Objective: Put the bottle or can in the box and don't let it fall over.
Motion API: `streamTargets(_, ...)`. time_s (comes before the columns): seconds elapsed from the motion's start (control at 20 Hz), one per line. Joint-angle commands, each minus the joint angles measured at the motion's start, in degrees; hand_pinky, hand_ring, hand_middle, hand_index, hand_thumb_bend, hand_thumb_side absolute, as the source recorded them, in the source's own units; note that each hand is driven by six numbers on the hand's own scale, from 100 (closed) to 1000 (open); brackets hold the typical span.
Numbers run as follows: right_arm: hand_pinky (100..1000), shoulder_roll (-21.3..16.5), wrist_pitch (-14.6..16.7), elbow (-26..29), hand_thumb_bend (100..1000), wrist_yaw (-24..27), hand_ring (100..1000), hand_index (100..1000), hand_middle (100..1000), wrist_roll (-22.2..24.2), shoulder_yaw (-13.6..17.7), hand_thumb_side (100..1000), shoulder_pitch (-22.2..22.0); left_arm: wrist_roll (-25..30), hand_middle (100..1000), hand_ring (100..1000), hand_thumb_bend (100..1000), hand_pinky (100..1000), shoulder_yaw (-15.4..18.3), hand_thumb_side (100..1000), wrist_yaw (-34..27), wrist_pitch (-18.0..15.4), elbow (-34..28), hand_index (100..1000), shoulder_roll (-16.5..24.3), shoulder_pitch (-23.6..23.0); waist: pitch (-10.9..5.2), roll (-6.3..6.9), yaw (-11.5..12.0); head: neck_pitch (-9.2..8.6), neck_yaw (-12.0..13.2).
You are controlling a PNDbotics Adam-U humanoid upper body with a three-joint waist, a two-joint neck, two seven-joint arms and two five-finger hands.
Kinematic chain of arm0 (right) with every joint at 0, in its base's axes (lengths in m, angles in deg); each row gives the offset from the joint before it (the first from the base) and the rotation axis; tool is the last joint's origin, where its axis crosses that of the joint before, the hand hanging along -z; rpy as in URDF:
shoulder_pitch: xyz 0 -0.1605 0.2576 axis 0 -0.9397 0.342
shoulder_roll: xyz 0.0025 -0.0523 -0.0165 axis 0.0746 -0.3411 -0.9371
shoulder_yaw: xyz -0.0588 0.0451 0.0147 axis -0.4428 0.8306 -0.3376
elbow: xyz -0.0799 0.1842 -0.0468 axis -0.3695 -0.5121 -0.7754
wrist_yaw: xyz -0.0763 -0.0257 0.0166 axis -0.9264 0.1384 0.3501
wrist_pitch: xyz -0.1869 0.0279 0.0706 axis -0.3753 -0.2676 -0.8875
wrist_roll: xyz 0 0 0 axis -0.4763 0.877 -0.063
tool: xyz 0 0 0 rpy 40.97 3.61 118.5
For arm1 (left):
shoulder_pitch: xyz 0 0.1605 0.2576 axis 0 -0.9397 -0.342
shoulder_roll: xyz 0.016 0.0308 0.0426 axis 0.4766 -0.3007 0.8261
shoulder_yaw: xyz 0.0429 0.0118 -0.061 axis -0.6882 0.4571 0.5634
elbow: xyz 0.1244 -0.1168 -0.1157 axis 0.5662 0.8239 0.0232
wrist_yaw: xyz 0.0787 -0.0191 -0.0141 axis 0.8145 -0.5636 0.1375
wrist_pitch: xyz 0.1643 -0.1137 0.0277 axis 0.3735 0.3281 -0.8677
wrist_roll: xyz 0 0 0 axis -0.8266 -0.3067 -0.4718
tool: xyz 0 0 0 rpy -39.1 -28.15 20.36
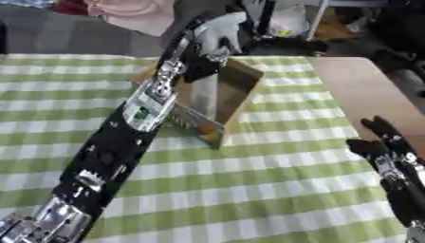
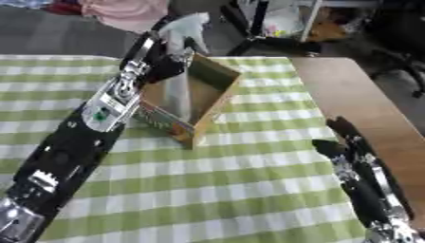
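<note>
While left hand (image 1: 202, 45) fingers grasp the bottle (image 1: 217, 28) over box (image 1: 241, 85), right hand (image 1: 383, 142) released (idle).

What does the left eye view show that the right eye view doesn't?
Little differs. Only the left eye view shows the box and left hand nearer frame centre, with more cloth left of the arm. Only the right eye view shows more of the bare wooden table at right, and the white bottle clearer. Both show the left hand around the bottle in the box, and the right hand idle and open at lower right, above the table.
</note>
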Motion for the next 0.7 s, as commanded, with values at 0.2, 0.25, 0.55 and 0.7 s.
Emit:
streamTargets(0.2, 859, -0.6, 0.1, 0.8, 100, 0.4, 789, 1000, 959, 0.1, 0.3, 552, 0.5, -1.0, 1000, 1000, 551, 781, 0.6, 682, 4.5, -0.9, -0.6, 967, 1.0, 1.2, -0.64, 0.16, 0.2, -0.82, 0.1)
streamTargets(0.25, 859, -0.6, 0.1, 0.8, 100, 0.3, 789, 1000, 959, 0.1, 0.3, 552, 0.6, -0.7, 1000, 1000, 545, 782, 0.5, 684, 4.6, -0.6, -1.5, 967, 1.6, 0.9, -0.66, 0.22, 0.4, -0.83, -0.1)
streamTargets(0.55, 859, -1.1, 0.2, 0.9, 100, -0.2, 789, 1000, 959, -0.8, 1.4, 551, 0.6, 1.2, 1000, 1000, 471, 775, 0.6, 698, 1.4, 0.5, -10.1, 966, 7.6, -4.9, -0.89, 1.3, 3.3, -0.69, -2.0)
streamTargets(0.7, 859, -1.4, 0.3, 1.1, 100, -0.5, 789, 1000, 959, -1.5, 2.2, 552, 0.7, 1.5, 1000, 1000, 426, 769, 2.2, 707, -1.4, 2.0, -14.8, 961, 10.7, -9.6, -0.66, 2.08, 5.3, -0.39, -3.1)
